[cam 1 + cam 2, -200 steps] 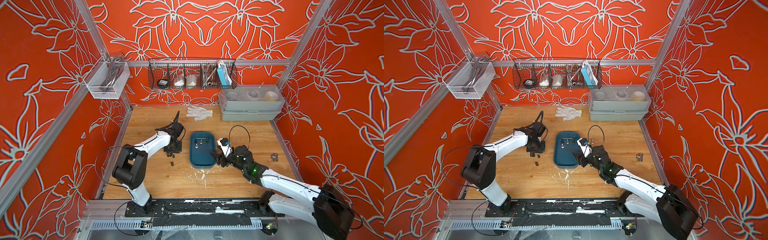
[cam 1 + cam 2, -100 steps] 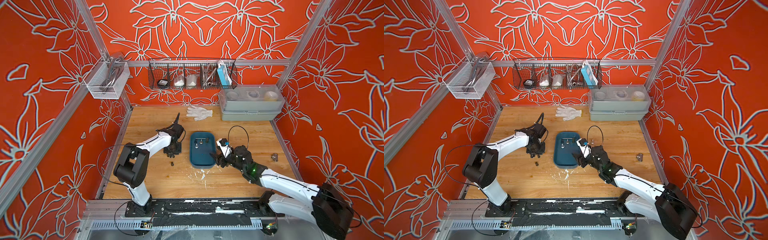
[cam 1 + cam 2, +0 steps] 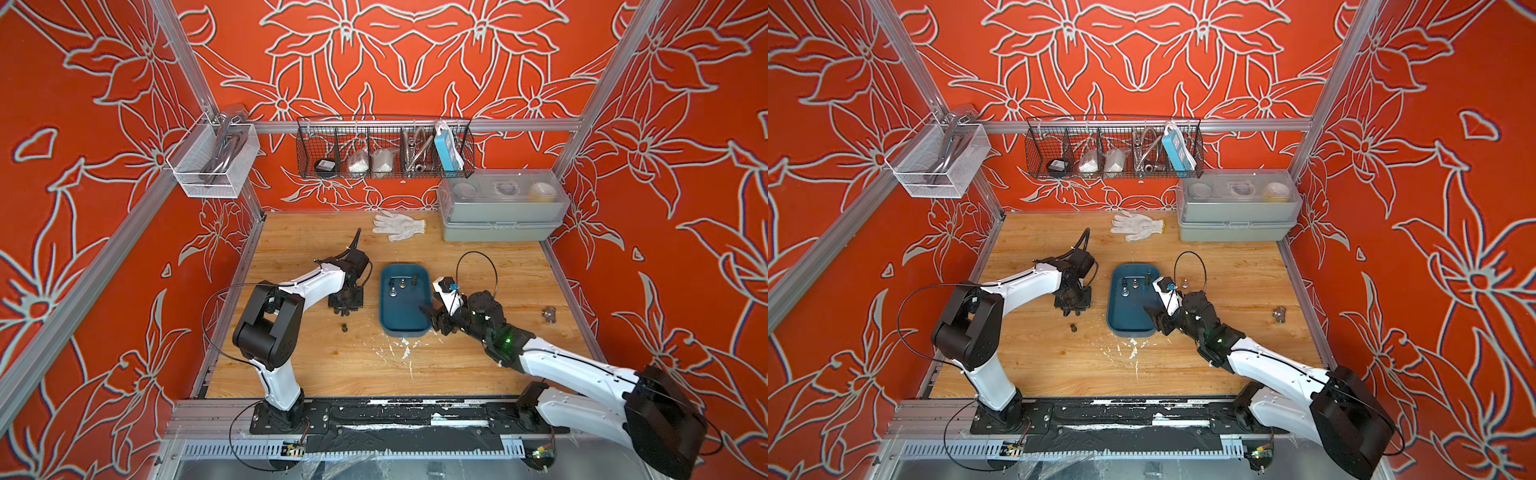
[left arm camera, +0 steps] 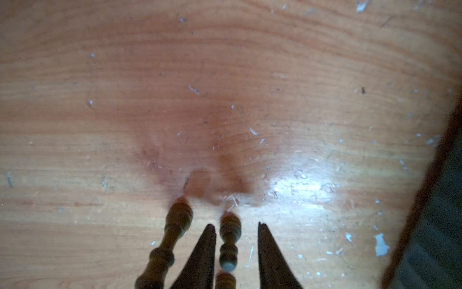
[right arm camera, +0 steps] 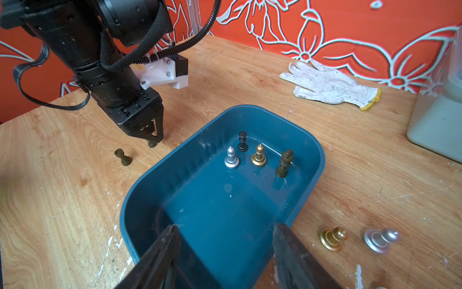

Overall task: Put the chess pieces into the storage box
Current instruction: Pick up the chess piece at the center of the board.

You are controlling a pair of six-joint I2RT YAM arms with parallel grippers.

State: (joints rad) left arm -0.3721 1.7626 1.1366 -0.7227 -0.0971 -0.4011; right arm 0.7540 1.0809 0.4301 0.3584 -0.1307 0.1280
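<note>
Chess piece point(image 4: 228, 237) sits between the left gripper's point(image 4: 235, 224) narrowly parted jaws, nearer one finger, unclamped, its long axis seemingly along them; a second piece point(image 4: 172, 232) is just outside. Storage box point(image 3: 405, 320) lies beyond, under the right gripper's point(image 5: 225, 226) wide, empty jaws.

The left arm's elbow point(image 3: 268, 320) has swung a little farther back. The left claw point(image 3: 344, 309) has sunk closer to the table point(image 3: 457, 374), its jaws drawn in slightly about a dark chess piece point(image 4: 228, 235) standing between them. The right claw point(image 3: 432, 318) has stayed still, at the storage box point(image 3: 405, 330) corner.
</note>
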